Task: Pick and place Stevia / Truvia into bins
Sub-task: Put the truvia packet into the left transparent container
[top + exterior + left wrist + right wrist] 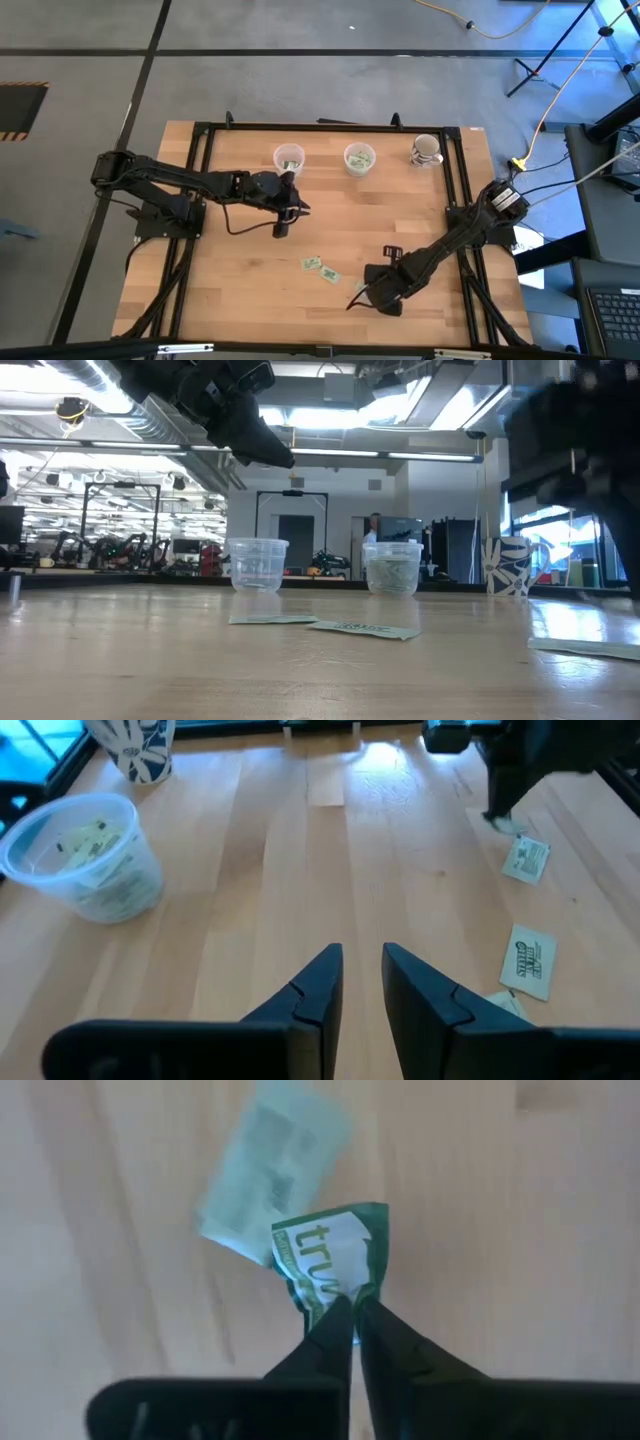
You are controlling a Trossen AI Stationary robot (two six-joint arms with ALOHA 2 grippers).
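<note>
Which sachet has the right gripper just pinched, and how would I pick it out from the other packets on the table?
Start at the wooden table's near edge, where the right gripper reaches down. The sachet pinched between its shut fingers is green and white with "tru" printed on it. Unlike the two sachets lying flat to its left, it is crumpled and held by one end; another pale packet shows blurred just behind it.
</note>
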